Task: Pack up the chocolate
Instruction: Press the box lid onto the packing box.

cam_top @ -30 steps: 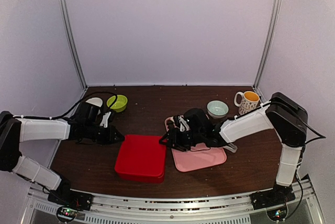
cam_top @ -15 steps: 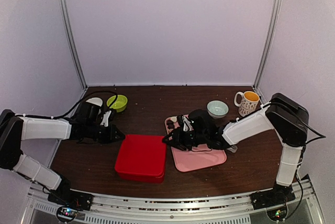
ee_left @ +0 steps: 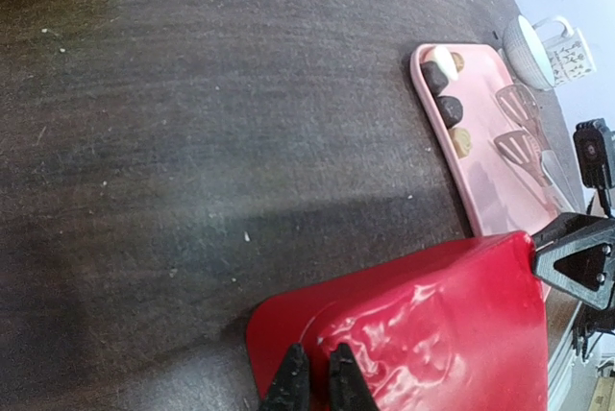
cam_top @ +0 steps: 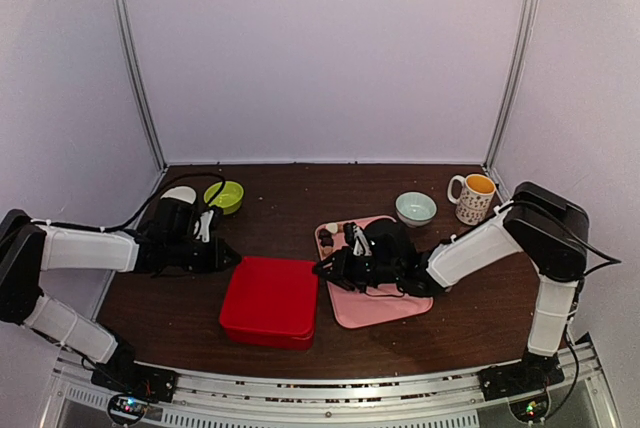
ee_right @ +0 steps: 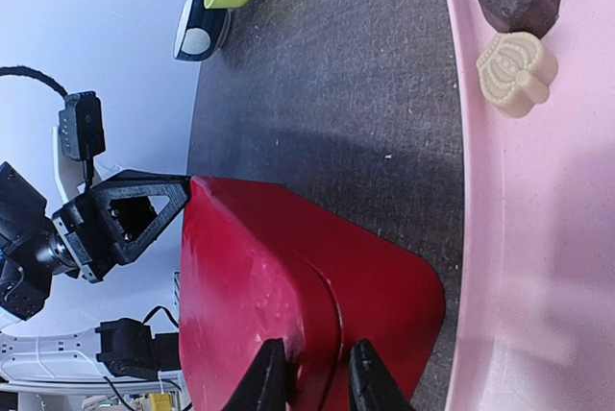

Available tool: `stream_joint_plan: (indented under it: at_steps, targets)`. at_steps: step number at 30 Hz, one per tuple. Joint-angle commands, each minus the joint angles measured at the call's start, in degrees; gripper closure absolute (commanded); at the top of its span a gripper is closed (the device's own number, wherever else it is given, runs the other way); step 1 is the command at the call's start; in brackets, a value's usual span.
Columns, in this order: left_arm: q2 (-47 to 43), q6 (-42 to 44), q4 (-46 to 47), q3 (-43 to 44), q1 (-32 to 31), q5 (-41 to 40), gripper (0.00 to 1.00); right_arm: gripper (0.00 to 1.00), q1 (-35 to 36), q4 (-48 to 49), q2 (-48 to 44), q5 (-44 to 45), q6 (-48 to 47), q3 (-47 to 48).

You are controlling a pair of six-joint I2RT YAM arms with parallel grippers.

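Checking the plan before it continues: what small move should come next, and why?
Probably raise the right claw slightly to pry the red box open: it is shut, the left claw sits at its other side, and the chocolates lie on the pink tray.

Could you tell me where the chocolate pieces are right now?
In the top view, the chocolate pieces sit at the pink tray's far left corner, right of centre, near the red box.

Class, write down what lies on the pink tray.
Small chocolates, brown, dark and one cream-white, line one edge of the pink tray; metal tongs lie beside them. In the top view the right arm hides the tray's middle.
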Motion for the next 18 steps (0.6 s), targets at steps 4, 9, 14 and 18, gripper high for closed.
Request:
stream_joint_plan:
  at_steps: [4,9,14,18]
  targets:
    - [4.14,-1.95,-3.66,-3.8,-5.63,3.45,0.96,0.81,4.23,-4.13,3.38,-2.72,-0.97,-1.4]
    - [4.46,-2.39,-2.55,-5.55,-6.01,2.73,0.96,0.78,4.55,-4.56,2.51,-2.09,-2.06,-1.92]
    - [4.26,-1.59,-5.53,-4.26,-5.95,0.27,0.95,0.71,4.56,-7.69,-1.02,-1.74,-4.93,-0.7]
    - [4.22,-0.55,-10.58,-2.45,-5.98,-3.57,0.95,0.64,4.65,-6.33,-3.45,-2.98,-5.47,-1.7]
